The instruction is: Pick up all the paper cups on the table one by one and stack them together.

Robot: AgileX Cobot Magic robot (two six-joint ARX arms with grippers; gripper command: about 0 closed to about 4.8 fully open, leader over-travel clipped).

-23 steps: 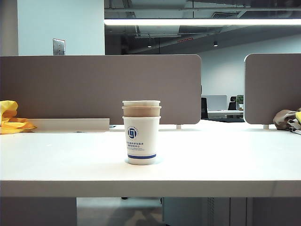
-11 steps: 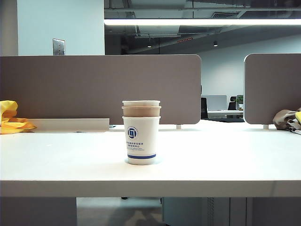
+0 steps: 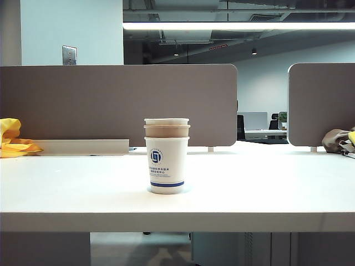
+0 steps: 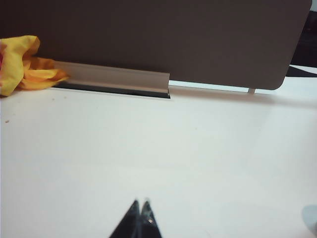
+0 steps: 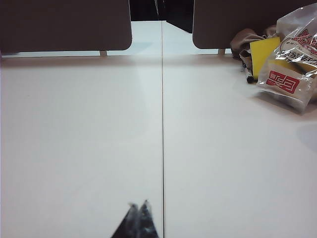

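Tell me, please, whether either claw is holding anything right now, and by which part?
Nothing is held. The left claw and right claw are both shut and empty above the table.

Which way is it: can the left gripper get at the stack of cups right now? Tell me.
Probably yes. The stack of cups stands alone mid-table with bare surface around it. The left gripper is shut over bare table, nothing ahead of it but the yellow cloth far off. It must open first.
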